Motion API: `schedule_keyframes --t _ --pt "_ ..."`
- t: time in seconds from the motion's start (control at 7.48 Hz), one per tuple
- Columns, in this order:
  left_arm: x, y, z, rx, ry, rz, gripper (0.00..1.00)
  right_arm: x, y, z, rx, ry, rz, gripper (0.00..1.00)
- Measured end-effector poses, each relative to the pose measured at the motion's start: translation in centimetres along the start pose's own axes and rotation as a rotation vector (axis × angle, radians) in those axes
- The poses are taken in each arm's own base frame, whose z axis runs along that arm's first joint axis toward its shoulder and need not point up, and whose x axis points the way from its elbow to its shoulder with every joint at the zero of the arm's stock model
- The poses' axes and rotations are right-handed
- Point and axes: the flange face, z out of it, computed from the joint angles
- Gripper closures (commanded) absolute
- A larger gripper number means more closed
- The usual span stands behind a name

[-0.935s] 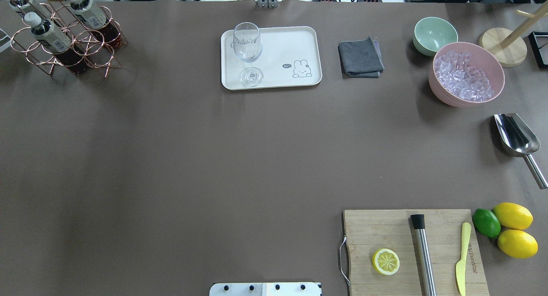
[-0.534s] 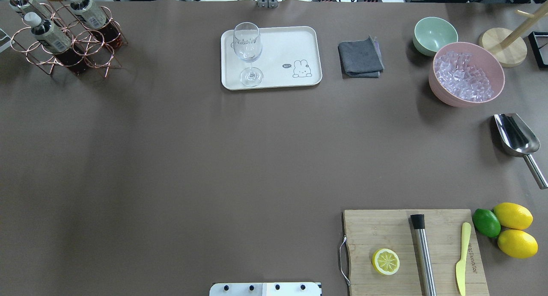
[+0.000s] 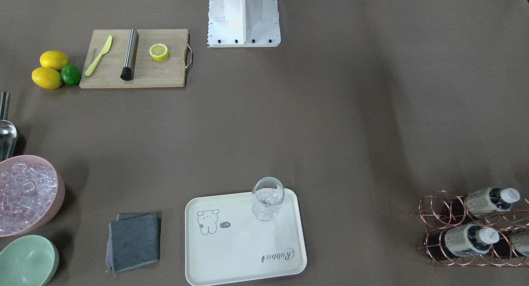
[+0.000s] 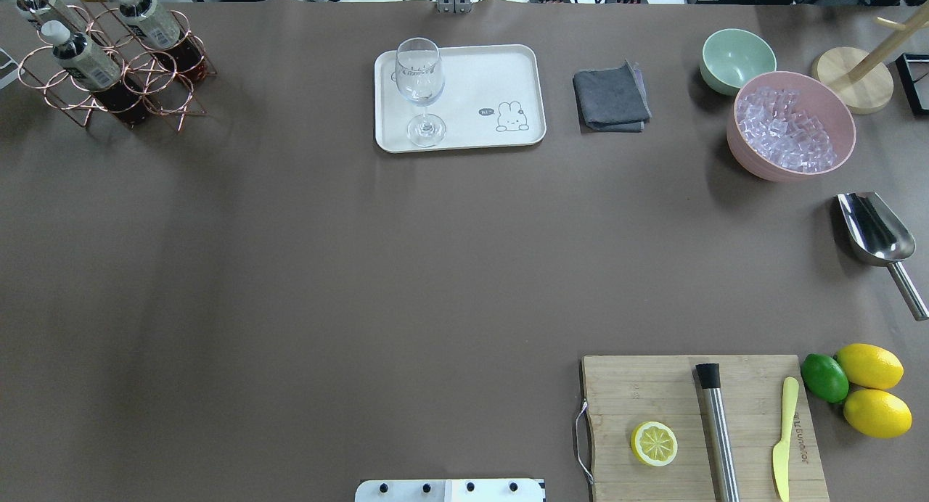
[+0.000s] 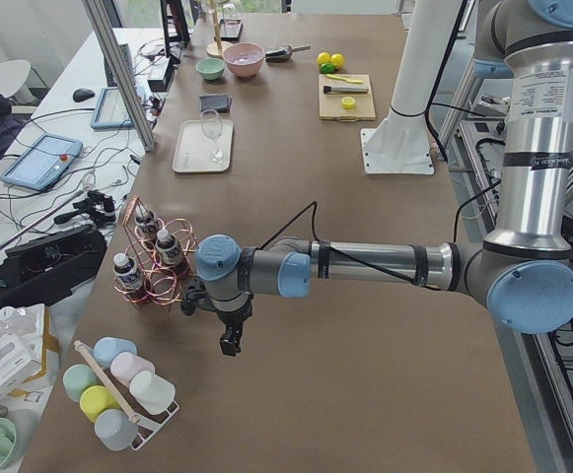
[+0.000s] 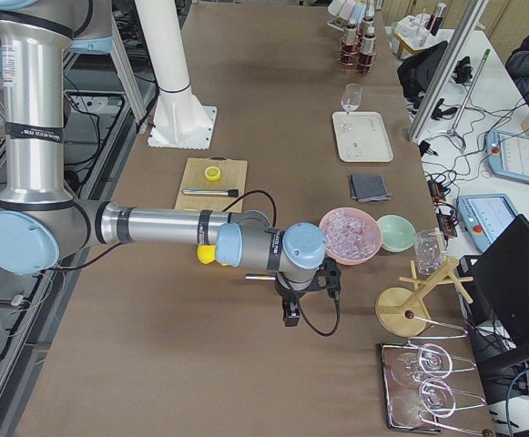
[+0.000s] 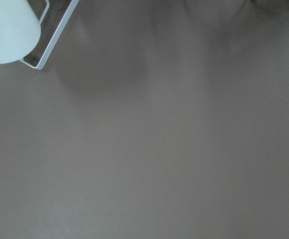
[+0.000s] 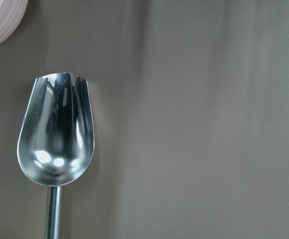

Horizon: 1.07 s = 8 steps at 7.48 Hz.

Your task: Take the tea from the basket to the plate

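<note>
The copper wire basket (image 4: pixel 154 88) stands at the table's far left corner with three tea bottles in it, among them one (image 4: pixel 81 54) and another (image 4: pixel 150 22). It also shows in the front view (image 3: pixel 438 220) with the bottles (image 3: pixel 469 239). The cream plate (image 4: pixel 479 81) sits at the far centre and a stemmed glass (image 4: pixel 419 77) stands on its left end. The left gripper (image 5: pixel 229 343) hangs over bare table, short of the basket (image 5: pixel 153 264); I cannot tell its state. The right gripper (image 6: pixel 291 317) hangs near the pink bowl; I cannot tell its state.
A cutting board (image 4: pixel 653 386) with a lemon half, muddler and yellow knife lies near right, with lemons and a lime (image 4: pixel 824 377) beside it. A metal scoop (image 4: pixel 874 230), a pink ice bowl (image 4: pixel 791 125), a mint bowl (image 4: pixel 737 58) and a grey cloth (image 4: pixel 611 97) lie far right. A cup rack (image 5: pixel 118 384) stands near the left gripper.
</note>
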Motion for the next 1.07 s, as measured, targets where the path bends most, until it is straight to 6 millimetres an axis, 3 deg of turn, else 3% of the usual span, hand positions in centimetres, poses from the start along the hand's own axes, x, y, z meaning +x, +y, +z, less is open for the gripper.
schedule_keyframes --t 0.13,0.4,0.67,0.8,1.07 --pt "0.7 -1.5 -1.5 -0.020 0.022 -0.066 0.02 0.0 0.0 0.0 0.001 0.000 -0.001 0.00" --pt "2.2 -5.5 -7.8 -0.018 0.041 -0.314 0.02 -0.2 -0.1 -0.2 0.004 0.000 -0.004 0.00" --pt "3.9 -7.2 -12.0 0.028 0.069 -0.619 0.03 -0.3 -0.1 -0.2 0.007 -0.005 -0.006 0.00" --pt "4.6 -7.8 -12.9 0.058 0.082 -0.748 0.03 -0.3 -0.1 -0.3 0.008 -0.007 -0.006 0.00" --pt "4.4 -7.7 -12.6 0.091 0.083 -0.850 0.03 -0.4 -0.1 -0.3 0.007 -0.008 -0.006 0.00"
